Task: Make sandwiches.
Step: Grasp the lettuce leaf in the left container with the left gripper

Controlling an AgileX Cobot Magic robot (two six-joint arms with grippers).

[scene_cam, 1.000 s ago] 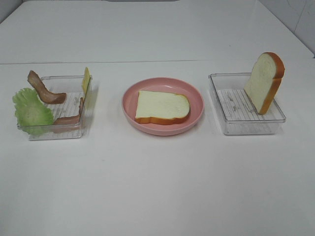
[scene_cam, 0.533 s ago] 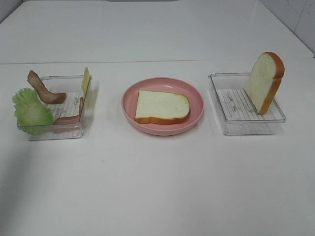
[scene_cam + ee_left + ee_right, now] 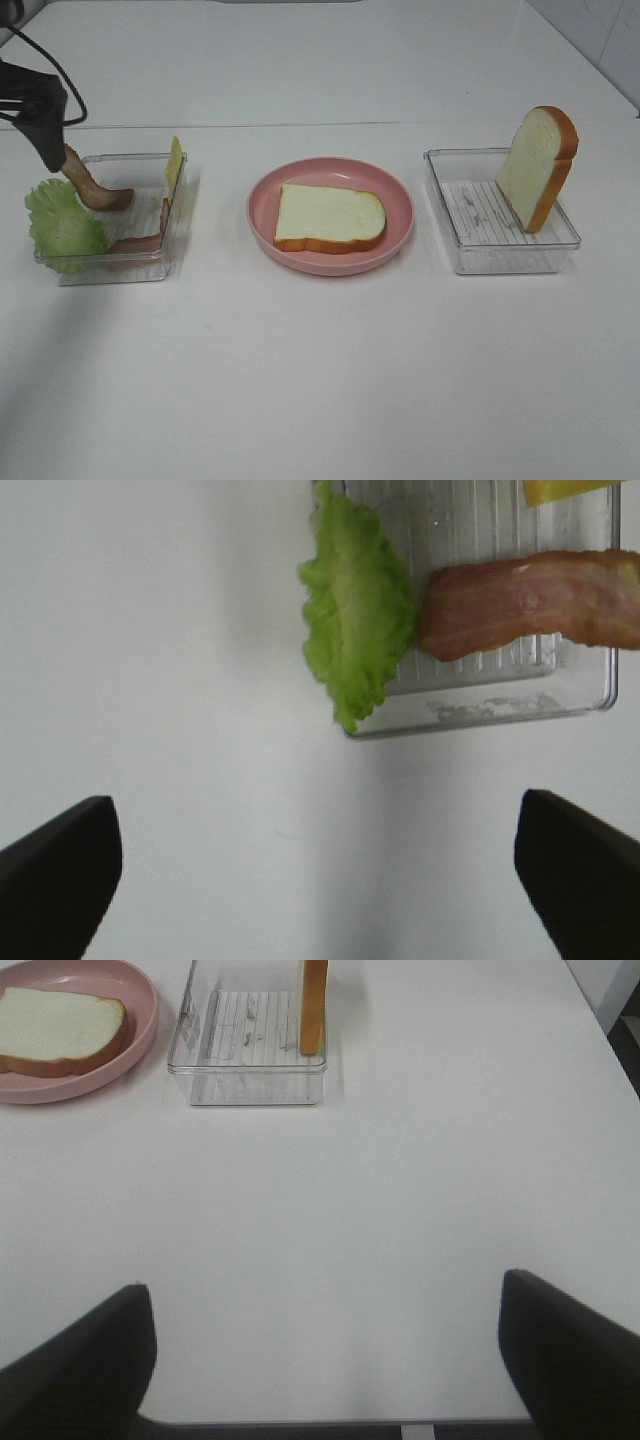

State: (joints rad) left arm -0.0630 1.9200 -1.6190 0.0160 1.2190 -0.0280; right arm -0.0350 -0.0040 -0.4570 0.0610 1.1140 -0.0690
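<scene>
One bread slice (image 3: 330, 217) lies flat on the round pink plate (image 3: 330, 266) in the middle. A second bread slice (image 3: 538, 165) stands upright in the clear right tray (image 3: 500, 258). The green lettuce leaf (image 3: 65, 225) hangs over the near left corner of the clear left tray (image 3: 120, 272), beside the bacon strips (image 3: 97, 188) and a yellow cheese slice (image 3: 175, 165). My left arm (image 3: 42, 115) hangs above that tray's far left corner. The left gripper (image 3: 320, 880) is open and empty, off the tray near the lettuce (image 3: 358, 610). My right gripper (image 3: 330, 1360) is open and empty, well short of the right tray (image 3: 250, 1072).
The white table (image 3: 320, 380) runs wide in front of the trays and plate. Its front edge (image 3: 320, 1422) shows in the right wrist view. A seam (image 3: 300, 125) crosses the table behind the trays.
My left arm has come into the exterior view at the far left, above the left tray. The food, trays and plate have not moved.
</scene>
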